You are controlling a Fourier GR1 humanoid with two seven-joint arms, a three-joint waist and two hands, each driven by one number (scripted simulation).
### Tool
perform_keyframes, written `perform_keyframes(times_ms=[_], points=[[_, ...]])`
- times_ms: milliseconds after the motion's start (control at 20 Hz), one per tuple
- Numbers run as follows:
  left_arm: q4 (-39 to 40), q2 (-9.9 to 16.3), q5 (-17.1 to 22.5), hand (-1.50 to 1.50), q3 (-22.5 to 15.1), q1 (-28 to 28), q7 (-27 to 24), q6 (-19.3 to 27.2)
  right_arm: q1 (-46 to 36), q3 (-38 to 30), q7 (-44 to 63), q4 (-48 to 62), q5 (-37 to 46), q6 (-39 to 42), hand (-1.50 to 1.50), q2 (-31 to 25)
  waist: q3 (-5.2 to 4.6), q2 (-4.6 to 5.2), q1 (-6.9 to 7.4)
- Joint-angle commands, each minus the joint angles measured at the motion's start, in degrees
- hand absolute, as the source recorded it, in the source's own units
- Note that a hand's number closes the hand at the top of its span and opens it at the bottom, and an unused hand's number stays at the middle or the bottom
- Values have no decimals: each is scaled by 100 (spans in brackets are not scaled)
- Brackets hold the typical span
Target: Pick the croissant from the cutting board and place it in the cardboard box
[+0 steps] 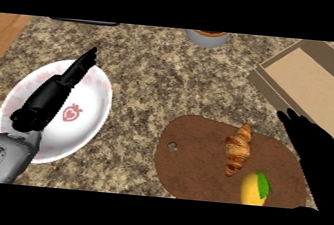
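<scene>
Starting at the left, your left hand (57, 92) hangs over the white plate (95, 123), fingers straight, well away from the action. The croissant (238, 149) lies on the cutting board (195, 162), long axis running near to far, just above a lemon (253, 188). Your right hand (318, 158) is the nearer one, so the croissant sits to the left of its fingers, which look straight and apart, I think. The cardboard box (313, 82) waits beyond.

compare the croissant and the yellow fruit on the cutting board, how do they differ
The croissant is brown, long and ridged; the yellow fruit is smooth, rounder and carries a green leaf. The croissant lies nearer the cardboard box, the fruit at the view's lower edge. Both rest on the brown cutting board.
</scene>
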Motion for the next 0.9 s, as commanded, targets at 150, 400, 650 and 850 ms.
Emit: perform_keyframes(times_ms=[150, 400, 650, 850], points=[[129, -18, -105, 0, 107, 9, -147, -70, -1227, 815, 1750, 769, -37, 755, -150, 1311, 6, -21, -51], [93, -22, -64, 0, 168, 313, -230, -174, -1181, 1283, 2035, 1125, 281, 600, -150, 1947, 14, -48, -149], [41, -84, -92, 0, 242, 231, -52, -132, -1392, 1143, 1805, 1732, 553, 795, -150, 1875, 18, -50, -194], [-487, 7, -107, 0, 236, 539, 157, -205, -1457, 1145, 1826, 1986, 847, 765, -150, 2301, 23, -66, -143]])
